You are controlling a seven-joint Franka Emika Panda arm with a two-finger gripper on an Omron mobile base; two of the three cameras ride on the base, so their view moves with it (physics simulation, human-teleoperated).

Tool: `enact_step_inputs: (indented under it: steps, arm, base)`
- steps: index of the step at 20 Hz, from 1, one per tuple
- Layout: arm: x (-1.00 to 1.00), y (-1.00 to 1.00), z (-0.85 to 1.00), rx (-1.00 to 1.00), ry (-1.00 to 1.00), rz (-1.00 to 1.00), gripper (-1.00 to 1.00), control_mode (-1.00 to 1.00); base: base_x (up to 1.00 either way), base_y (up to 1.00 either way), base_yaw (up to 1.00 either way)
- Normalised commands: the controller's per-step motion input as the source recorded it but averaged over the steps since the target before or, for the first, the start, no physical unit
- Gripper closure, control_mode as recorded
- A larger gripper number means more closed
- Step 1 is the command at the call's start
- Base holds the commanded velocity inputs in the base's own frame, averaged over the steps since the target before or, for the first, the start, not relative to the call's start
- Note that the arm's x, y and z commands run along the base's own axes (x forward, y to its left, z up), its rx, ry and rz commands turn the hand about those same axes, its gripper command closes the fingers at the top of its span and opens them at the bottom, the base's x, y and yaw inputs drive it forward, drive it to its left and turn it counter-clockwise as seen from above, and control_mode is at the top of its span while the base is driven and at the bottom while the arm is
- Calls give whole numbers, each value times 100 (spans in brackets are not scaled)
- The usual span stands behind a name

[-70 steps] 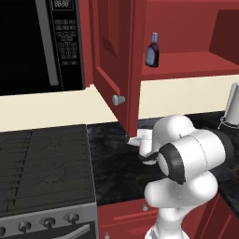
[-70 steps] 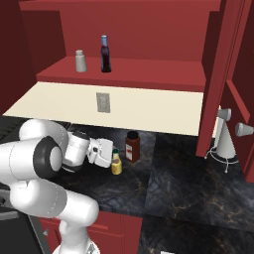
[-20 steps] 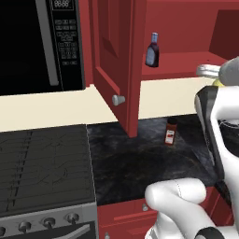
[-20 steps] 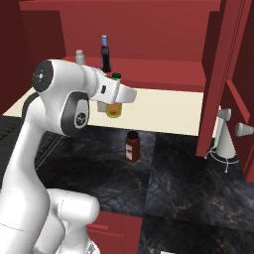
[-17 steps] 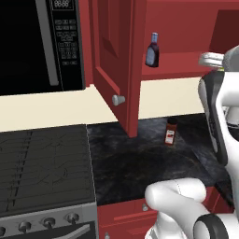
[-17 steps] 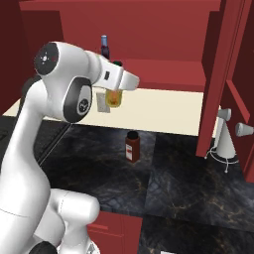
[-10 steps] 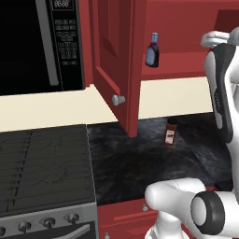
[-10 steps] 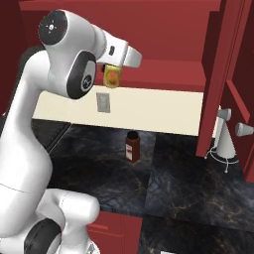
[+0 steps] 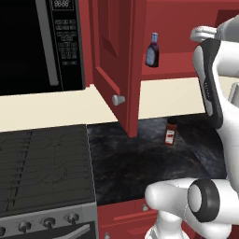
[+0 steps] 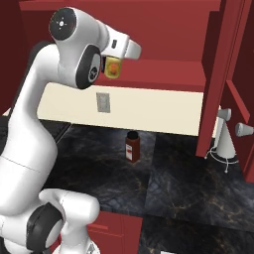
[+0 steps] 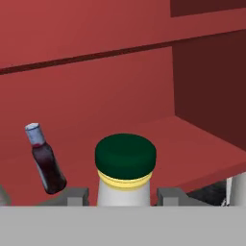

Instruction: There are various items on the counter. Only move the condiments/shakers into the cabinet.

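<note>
Claw (image 11: 123,197) clamped on yellow squeeze bottle (image 10: 113,67), raised at cabinet shelf (image 10: 163,69) height. Purple bottle (image 9: 152,50) upright on shelf, left of claw in hand view. Red jar (image 10: 132,146) alone on worktop (image 10: 168,183). Open cabinet door (image 9: 114,65) hangs near microwave (image 9: 42,44).

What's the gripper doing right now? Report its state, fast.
Gripper: closed on the yellow bottle with the green cap, raised in front of the cabinet shelf.
</note>
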Motion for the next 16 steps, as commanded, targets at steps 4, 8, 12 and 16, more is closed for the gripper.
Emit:
enact_step_inputs:
  steps: [4, 8, 12, 16]
  arm:
    - [35, 2, -27, -1, -5, 0, 100, -100]
    - [53, 0, -14, 0, -2, 0, 100, -100]
    - [68, 0, 0, 0, 0, 1, 100, -100]
    - [62, 0, 0, 0, 0, 2, 100, -100]
  base:
    - [0, 0, 0]
    - [0, 0, 0]
    - [0, 0, 0]
    - [0, 0, 0]
